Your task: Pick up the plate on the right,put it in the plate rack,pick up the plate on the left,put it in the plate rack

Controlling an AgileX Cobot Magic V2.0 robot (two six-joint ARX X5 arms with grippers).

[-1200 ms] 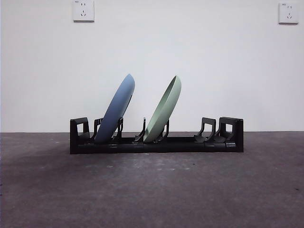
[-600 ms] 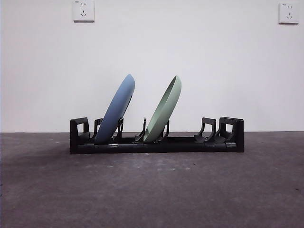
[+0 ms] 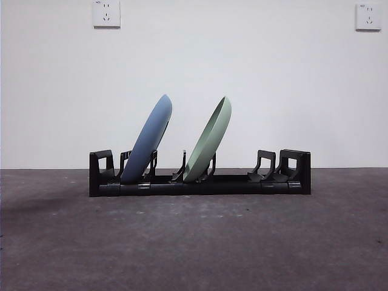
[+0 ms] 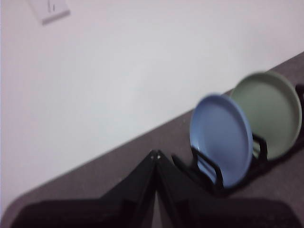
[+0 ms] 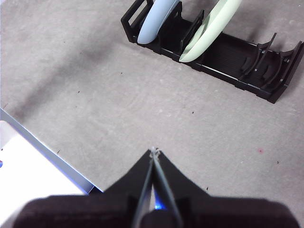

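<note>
The long black plate rack (image 3: 242, 183) stands across the middle of the table. A blue plate (image 3: 148, 140) leans in its left slots and a green plate (image 3: 210, 139) leans in the slots beside it, both tilted to the right. The left wrist view shows the blue plate (image 4: 221, 137) and green plate (image 4: 270, 111) standing in the rack, with my left gripper (image 4: 155, 154) shut and empty, raised and off to one side. In the right wrist view my right gripper (image 5: 154, 152) is shut and empty, high above the table, well short of the rack (image 5: 237, 52).
A white surface with a blue-grey edge (image 5: 33, 161) lies beyond the table's near edge. Two wall sockets (image 3: 107, 13) (image 3: 368, 16) sit on the white back wall. The rack's right-hand slots (image 3: 267, 167) hold nothing.
</note>
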